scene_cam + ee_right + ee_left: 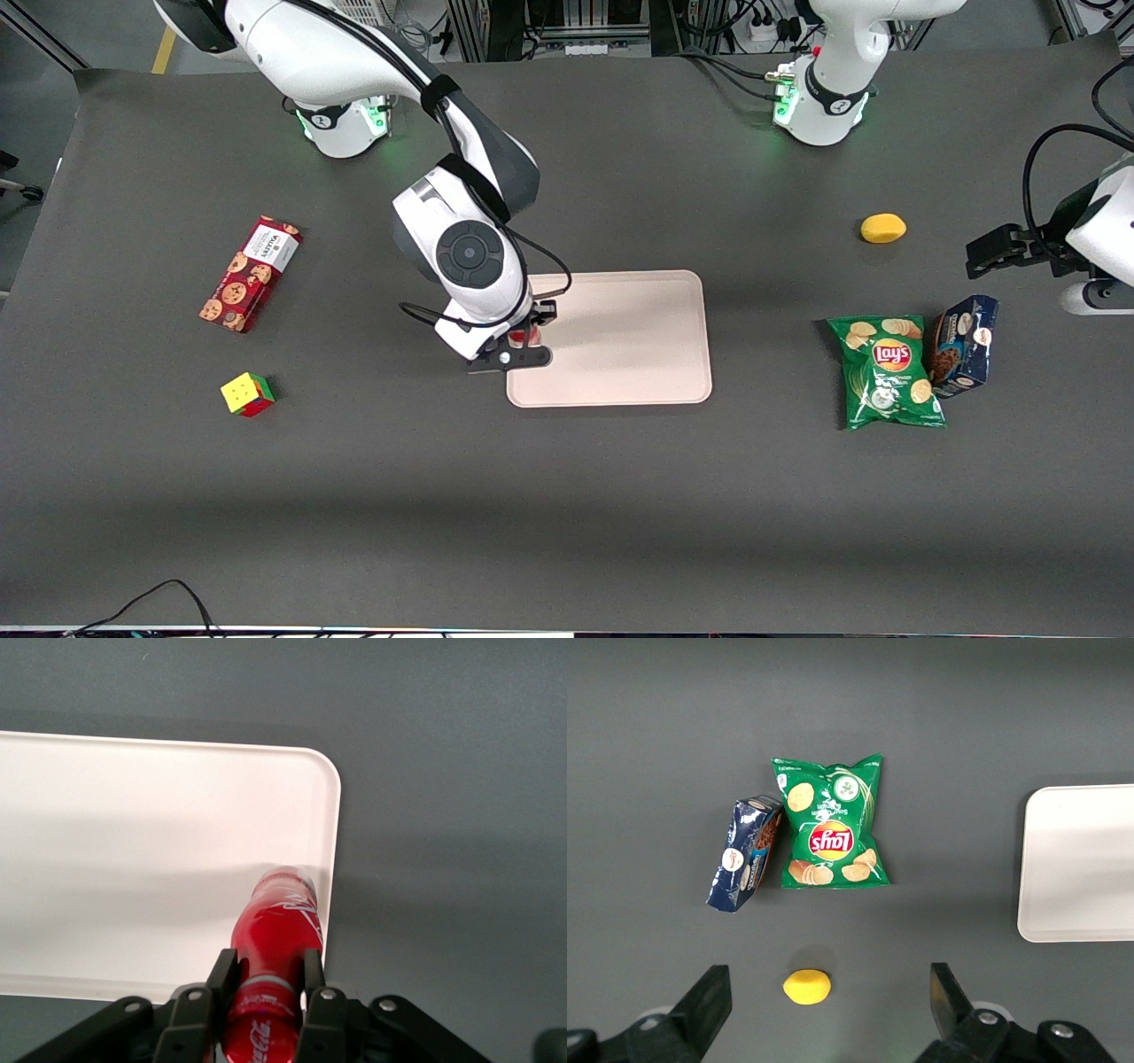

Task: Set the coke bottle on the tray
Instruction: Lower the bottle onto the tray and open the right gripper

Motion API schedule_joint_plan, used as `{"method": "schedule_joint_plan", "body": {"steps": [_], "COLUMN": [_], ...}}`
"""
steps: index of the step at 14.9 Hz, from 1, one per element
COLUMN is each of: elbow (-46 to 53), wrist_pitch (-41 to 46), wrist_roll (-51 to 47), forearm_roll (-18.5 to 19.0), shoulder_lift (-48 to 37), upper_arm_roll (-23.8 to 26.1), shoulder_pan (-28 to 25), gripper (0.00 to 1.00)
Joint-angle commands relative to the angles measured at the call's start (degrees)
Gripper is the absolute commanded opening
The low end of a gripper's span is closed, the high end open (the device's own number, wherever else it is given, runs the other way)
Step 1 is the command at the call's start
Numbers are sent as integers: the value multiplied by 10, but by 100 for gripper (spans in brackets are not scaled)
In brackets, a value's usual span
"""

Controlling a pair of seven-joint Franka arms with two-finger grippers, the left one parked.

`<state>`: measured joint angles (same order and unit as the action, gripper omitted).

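The right arm's black two-finger pincer (266, 979) is clamped on the small red plastic coke bottle (273, 943), one finger pressed against each side of its body. The bottle hangs above the large flat pinkish-beige rectangular tray (638, 341), just inside the rim at the tray's end toward the working arm. The tray rests on the dark grey bench (567, 496).

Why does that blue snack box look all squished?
The blue box beside the green chip bag has a crumpled, dented end, so it lies crooked on the table. Nothing is spilled. The claw holds the coke bottle over the tray's edge.
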<state>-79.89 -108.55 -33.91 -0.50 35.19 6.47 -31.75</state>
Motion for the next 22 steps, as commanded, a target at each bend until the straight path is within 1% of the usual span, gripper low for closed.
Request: {"method": "schedule_joint_plan", "body": {"steps": [1, 12, 13, 14, 17, 18, 19, 20, 22], "elbow": [25, 22, 22, 22, 22, 22, 22, 22, 22], "wrist_pitch": [8, -3, -3, -3, -3, -3, -3, -3, -3], "wrist_roll": [-5, -5, -5, -5, -5, -5, -5, -5, -4], "forearm_roll": [1, 7, 7, 7, 8, 8, 8, 8, 8], "shoulder_lift": [15, 30, 30, 32, 32, 33, 32, 32, 32], "upper_arm_roll": [3, 7, 7, 7, 7, 7, 7, 7, 7], "shoulder_pan": [-5, -10, -9, -10, -9, -9, -9, -9, -9], "gripper": [0, 0, 5, 32, 69, 74, 84, 99, 100]}}
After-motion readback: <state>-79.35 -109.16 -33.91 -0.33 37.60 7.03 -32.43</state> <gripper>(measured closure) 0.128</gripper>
